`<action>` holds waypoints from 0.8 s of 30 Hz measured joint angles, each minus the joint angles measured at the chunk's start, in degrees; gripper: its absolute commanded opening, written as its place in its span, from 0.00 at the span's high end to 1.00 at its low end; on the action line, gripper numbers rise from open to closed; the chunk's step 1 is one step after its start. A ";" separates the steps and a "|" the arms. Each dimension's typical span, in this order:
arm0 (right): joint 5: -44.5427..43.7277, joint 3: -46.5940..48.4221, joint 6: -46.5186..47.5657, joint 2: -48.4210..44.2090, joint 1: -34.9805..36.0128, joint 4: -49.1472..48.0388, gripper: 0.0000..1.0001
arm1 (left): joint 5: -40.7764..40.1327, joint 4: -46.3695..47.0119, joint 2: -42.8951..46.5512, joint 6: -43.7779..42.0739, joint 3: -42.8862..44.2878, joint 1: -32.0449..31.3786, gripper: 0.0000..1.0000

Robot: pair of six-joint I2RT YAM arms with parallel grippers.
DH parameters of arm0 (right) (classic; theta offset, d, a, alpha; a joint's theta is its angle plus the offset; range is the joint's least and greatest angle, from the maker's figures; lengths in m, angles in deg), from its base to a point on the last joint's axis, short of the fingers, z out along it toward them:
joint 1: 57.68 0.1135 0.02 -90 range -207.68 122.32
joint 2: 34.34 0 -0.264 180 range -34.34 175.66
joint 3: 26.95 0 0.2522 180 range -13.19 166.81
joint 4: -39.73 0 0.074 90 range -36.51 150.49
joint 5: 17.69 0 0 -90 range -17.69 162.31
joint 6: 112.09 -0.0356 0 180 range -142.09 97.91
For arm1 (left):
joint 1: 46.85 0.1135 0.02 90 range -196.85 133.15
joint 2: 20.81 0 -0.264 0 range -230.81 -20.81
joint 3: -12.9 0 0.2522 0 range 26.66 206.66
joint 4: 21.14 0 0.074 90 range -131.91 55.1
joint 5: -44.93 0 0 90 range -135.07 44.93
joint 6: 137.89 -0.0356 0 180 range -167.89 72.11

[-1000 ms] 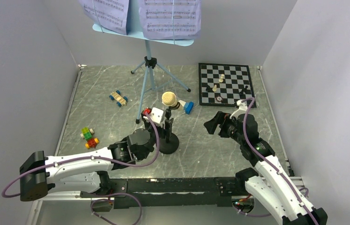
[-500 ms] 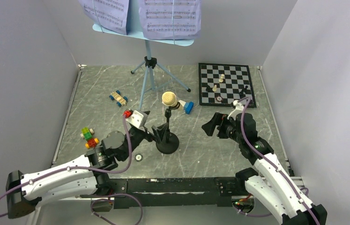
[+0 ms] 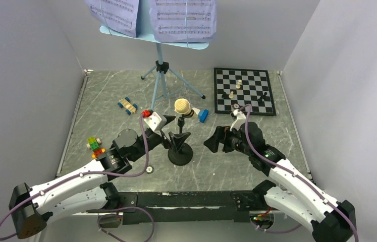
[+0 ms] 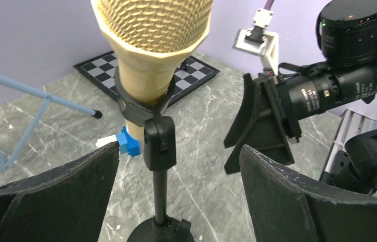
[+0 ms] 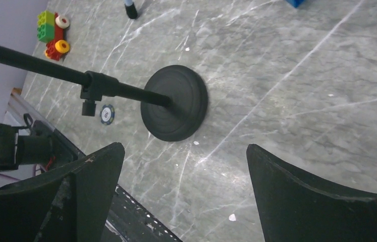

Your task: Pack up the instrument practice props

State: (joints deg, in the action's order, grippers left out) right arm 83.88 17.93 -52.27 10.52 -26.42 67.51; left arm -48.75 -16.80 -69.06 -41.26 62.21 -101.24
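The tan microphone (image 3: 182,107) sits clipped on the short black mic stand, whose round base (image 3: 180,154) is on the table. In the left wrist view the microphone (image 4: 153,45) fills the top and the stand's pole (image 4: 160,196) rises between my fingers. My left gripper (image 3: 176,139) is open, its jaws either side of the pole without touching it. My right gripper (image 3: 214,142) is open and empty, just right of the stand; its view shows the base (image 5: 176,103). The light-blue music stand (image 3: 160,65) stands at the back with lavender sheet-music pages (image 3: 186,17) on it.
A chessboard (image 3: 244,91) with pieces lies at the back right. A blue block (image 3: 203,115) sits right of the microphone, a toy car (image 3: 127,105) at the left, coloured blocks (image 3: 96,147) further left. A small round token (image 3: 149,170) lies near the stand's base. Walls close three sides.
My left gripper has risen a little, so its open jaws now straddle the mic stand's pole. My right gripper has moved left and nearer the stand.
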 measured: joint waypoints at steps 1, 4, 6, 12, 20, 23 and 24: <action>-0.70 0.00 -0.26 0.68 1.33 -0.70 0.04 | 0.85 0.48 -0.63 -0.02 0.35 0.00 0.10; -2.14 0.00 -1.14 2.16 3.91 -2.25 0.05 | 1.99 1.20 -1.99 -0.22 1.09 0.00 0.16; -3.15 -0.04 -1.90 2.93 5.38 -3.37 0.05 | 2.34 1.29 -3.30 -0.81 2.10 0.00 0.22; -6.19 -0.59 -3.96 3.87 8.59 -7.13 0.06 | -0.07 1.27 -6.64 -2.69 3.37 0.02 0.41; -8.70 -0.87 -5.86 5.03 10.69 -10.03 0.07 | -4.26 2.75 -6.82 -3.93 3.02 0.15 0.60; -8.85 -0.98 -6.60 5.84 11.13 -11.17 0.08 | -5.25 3.52 -6.84 -4.33 2.60 0.17 0.66; -8.85 -1.01 -6.91 6.08 11.26 -11.56 0.08 | -5.29 3.61 -6.84 -4.39 2.56 0.17 0.68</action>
State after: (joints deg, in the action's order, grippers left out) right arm 75.03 16.92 -59.17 16.60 -15.16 55.95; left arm -54.04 -13.19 -75.90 -45.65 64.77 -101.06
